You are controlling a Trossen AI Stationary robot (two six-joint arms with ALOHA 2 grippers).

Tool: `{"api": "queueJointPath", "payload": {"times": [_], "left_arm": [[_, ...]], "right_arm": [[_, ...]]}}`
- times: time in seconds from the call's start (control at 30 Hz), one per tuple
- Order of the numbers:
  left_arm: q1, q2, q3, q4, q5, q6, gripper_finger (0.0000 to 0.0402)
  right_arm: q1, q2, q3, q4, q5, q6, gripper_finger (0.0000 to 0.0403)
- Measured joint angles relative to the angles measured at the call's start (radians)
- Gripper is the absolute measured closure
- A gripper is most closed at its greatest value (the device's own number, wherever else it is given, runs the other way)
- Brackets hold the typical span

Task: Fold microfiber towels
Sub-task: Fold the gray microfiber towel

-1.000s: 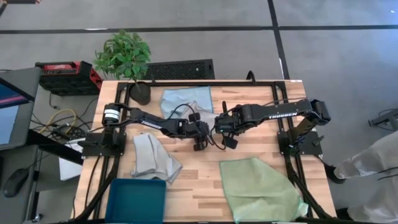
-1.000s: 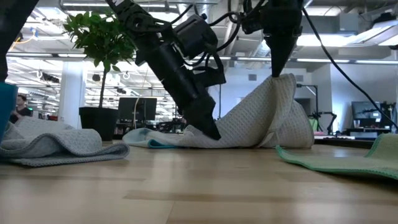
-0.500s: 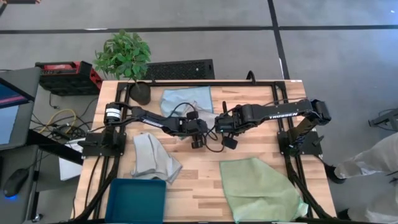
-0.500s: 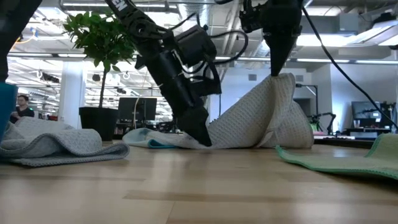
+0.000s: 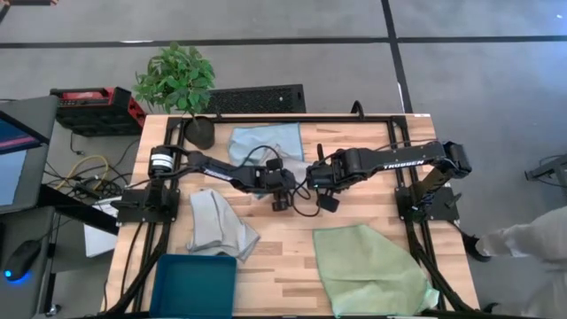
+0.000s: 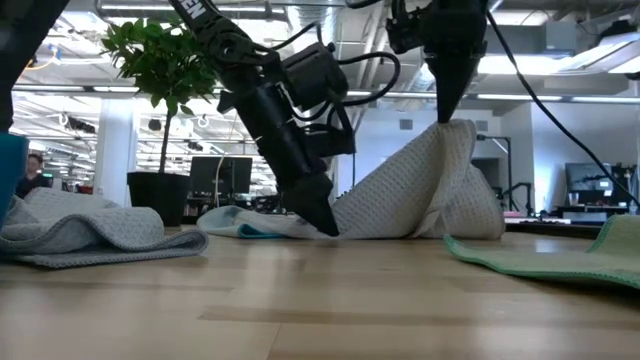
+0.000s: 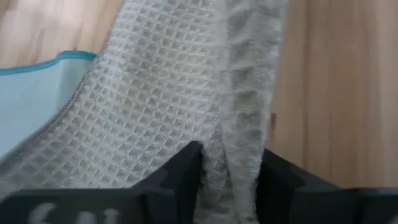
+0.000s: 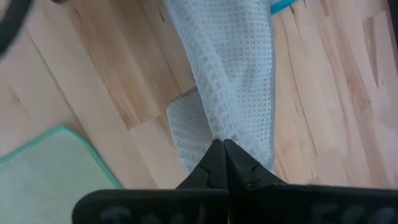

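Note:
A pale grey waffle towel (image 6: 400, 195) stands like a tent at mid-table, its lower edges lying on the wood and on a light blue towel (image 5: 264, 140) spread behind it. My right gripper (image 6: 450, 112) is shut on its raised peak. My left gripper (image 6: 322, 222) is down at table level, closing on the towel's low edge. A second grey towel (image 5: 217, 226) lies crumpled at the near left. A light green towel (image 5: 368, 266) lies flat at the near right. My left gripper is closing on a bunched fold at the grey towel's low edge (image 7: 235, 155) between its two fingers (image 7: 186, 171). It slants steeply down from the table's left. That edge lies at the tabletop, beside the blue towel's rim. My right gripper pinches the towel's gathered peak (image 8: 221, 134) between its shut fingertips, from above and pointing nearly straight down. The cloth hangs below it and spreads out in slopes, with its lower part on the table.
A dark teal bin (image 5: 195, 283) stands at the near left corner. A potted plant (image 5: 177, 80) stands at the far left. Bare wood lies between the tented towel and the green towel.
My left gripper has drawn a little toward the table's left along the grey towel's low edge and tipped slightly. My right gripper has kept the peak raised, and the towel's tent shape is unchanged.

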Motion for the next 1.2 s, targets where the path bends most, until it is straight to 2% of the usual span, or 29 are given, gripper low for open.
{"api": "queueJointPath", "payload": {"times": [0.17, 0.47, 0.53, 0.67, 0.93, 1.2], "left_arm": [[0.013, -0.016, -0.001, -0.057, 0.060, 0.039, 0.0389], [0.071, -0.141, 0.035, -0.170, 0.100, 0.082, 0.0397], [0.084, -0.152, 0.043, -0.189, 0.143, 0.081, 0.0397], [0.088, -0.151, 0.054, -0.209, 0.151, 0.081, 0.0399], [0.087, -0.151, 0.055, -0.226, 0.152, 0.089, 0.0400], [0.087, -0.151, 0.055, -0.234, 0.152, 0.090, 0.0401]], "right_arm": [[0.000, -0.001, 0.000, -0.054, 0.000, 0.000, 0.0401], [-0.013, -0.014, 0.000, -0.199, 0.001, 0.071, 0.0401], [-0.014, -0.023, 0.000, -0.166, -0.001, 0.079, 0.0401], [-0.013, -0.026, 0.000, -0.065, -0.062, 0.074, 0.0396], [-0.046, -0.012, 0.000, 0.094, -0.111, 0.038, 0.0351], [-0.108, -0.012, 0.000, 0.238, -0.277, -0.046, 0.0317]]}}
